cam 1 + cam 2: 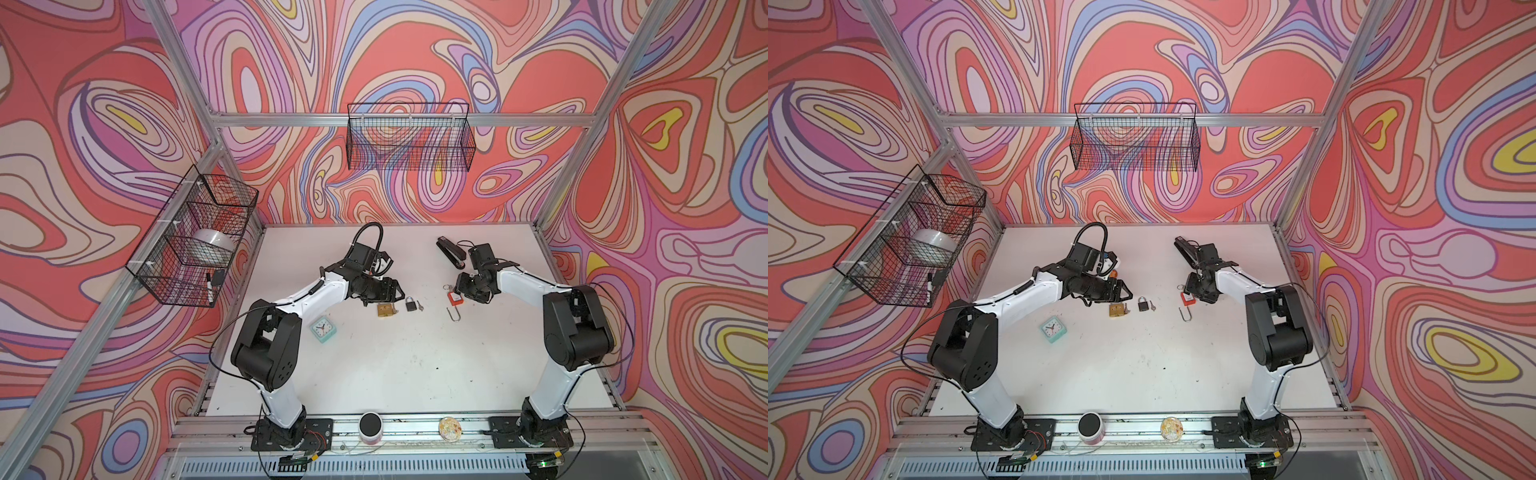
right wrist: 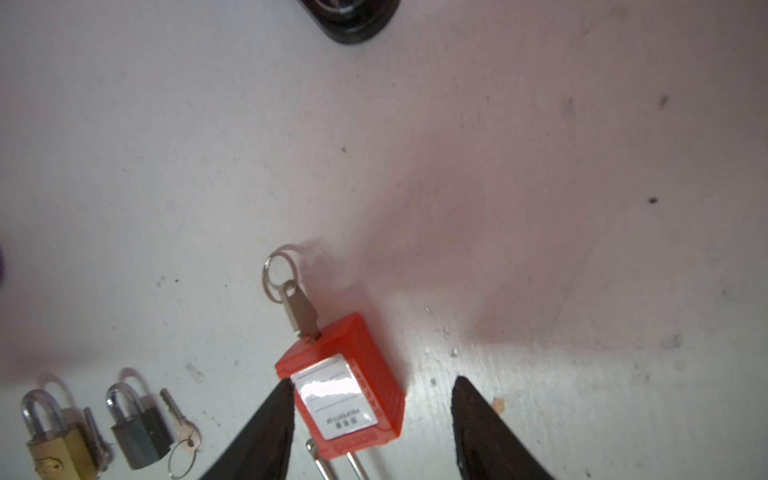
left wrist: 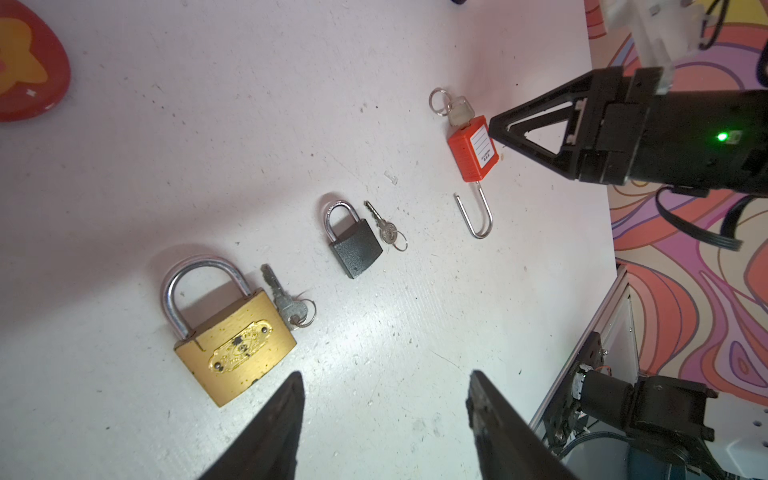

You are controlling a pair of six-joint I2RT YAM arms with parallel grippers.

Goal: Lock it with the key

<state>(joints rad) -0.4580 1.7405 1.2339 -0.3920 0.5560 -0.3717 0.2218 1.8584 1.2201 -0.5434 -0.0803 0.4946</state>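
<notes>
While the red plastic padlock (image 2: 340, 386) lies flat on the white bench (image 2: 540, 166), its silver key (image 2: 301, 309) sits in the keyhole and its steel shackle (image 3: 482, 220) is open, with one end free. The right fingers (image 2: 266, 432) stand apart astride the red body, one at its labelled edge and the other clear of it, gripping nothing. The left fingers (image 3: 274, 428) are likewise spread and empty, just beside the brass padlock (image 3: 232, 345). A small black padlock (image 3: 356, 249) lies between the brass and red ones.

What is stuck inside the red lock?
A silver key sits in the red lock, its ring lying outside on the table. The key's blade is hidden inside the lock body.
</notes>
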